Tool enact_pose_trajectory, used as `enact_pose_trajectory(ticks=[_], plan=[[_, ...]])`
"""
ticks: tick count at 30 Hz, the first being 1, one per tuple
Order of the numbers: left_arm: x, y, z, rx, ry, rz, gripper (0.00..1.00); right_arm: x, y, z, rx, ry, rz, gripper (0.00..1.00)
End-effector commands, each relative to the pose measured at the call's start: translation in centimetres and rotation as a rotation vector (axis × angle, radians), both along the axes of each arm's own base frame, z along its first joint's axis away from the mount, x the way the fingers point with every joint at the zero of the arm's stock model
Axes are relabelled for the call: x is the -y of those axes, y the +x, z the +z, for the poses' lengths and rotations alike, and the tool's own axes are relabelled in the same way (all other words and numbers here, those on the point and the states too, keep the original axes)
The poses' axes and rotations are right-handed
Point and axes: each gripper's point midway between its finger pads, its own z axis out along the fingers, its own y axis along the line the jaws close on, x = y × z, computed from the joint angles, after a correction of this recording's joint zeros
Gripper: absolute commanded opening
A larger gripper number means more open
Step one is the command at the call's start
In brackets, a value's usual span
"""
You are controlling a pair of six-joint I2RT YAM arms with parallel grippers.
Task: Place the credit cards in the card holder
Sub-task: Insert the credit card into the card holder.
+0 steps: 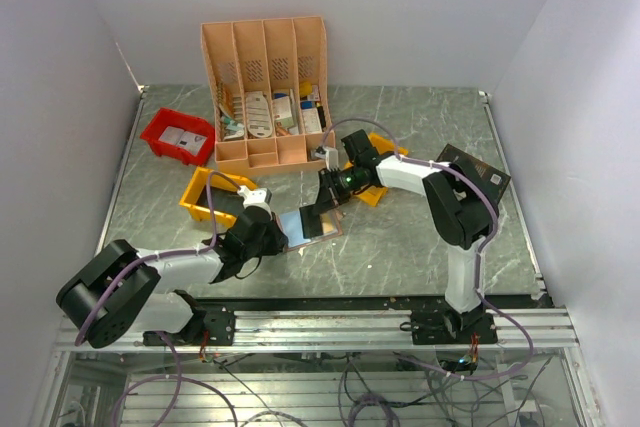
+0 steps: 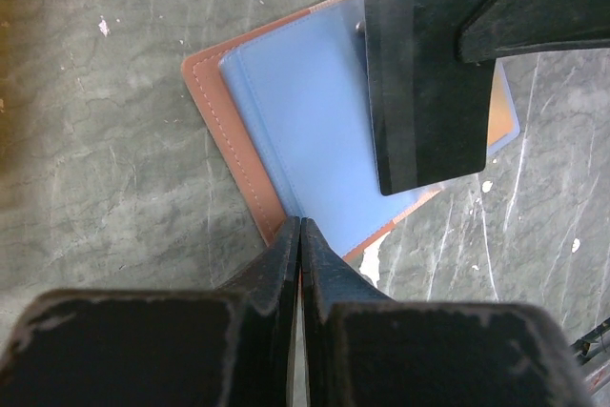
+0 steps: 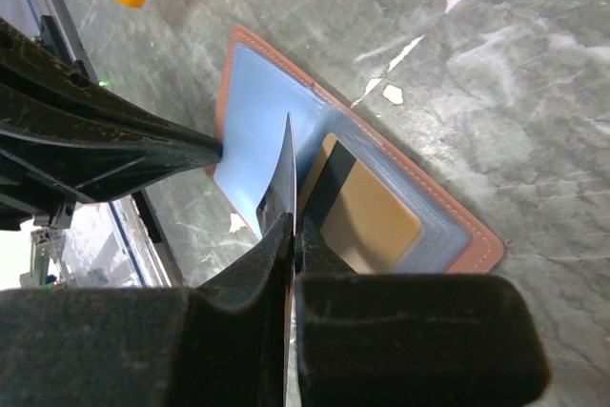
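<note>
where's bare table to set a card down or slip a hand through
Bare table lies right of the card holder, up to the right arm's base, and back right, between organiser and black book. Crowded: the centre, where left gripper and right gripper, holding a card, meet at the holder, yellow bin alongside.

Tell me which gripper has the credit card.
The right gripper pinches the credit card, held on edge over the open card holder. The left gripper carries no card; it is shut on the holder's edge.
</note>
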Motion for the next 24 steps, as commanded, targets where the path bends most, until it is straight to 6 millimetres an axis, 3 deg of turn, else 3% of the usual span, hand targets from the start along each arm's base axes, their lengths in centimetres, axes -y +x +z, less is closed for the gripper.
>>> enact_pose_trajectory(ticks=[1,6,11,15,24], plan=[[-1.3,-0.4,-1.3,-0.023,0.066,0.009,0.09,0.6,0.4,-1.6,-0.008,-0.062,-0.019,0.0],[-1.2,-0.4,-1.2,-0.023,0.063,0.006,0.09,1.2,0.8,-1.8,0.017,-0.099,-0.046,0.0],[-1.0,-0.4,-1.2,-0.024,0.056,-0.001,0.09,1.6,1.9,1.1,0.089,-0.067,-0.081,0.0],[-1.0,-0.4,-1.2,-0.025,0.056,-0.001,0.09,1.7,2.1,2.0,0.119,-0.059,-0.093,0.0],[-1.0,-0.5,-1.0,-0.023,0.05,-0.001,0.09,1.7,1.4,0.4,0.073,-0.091,-0.082,0.0]])
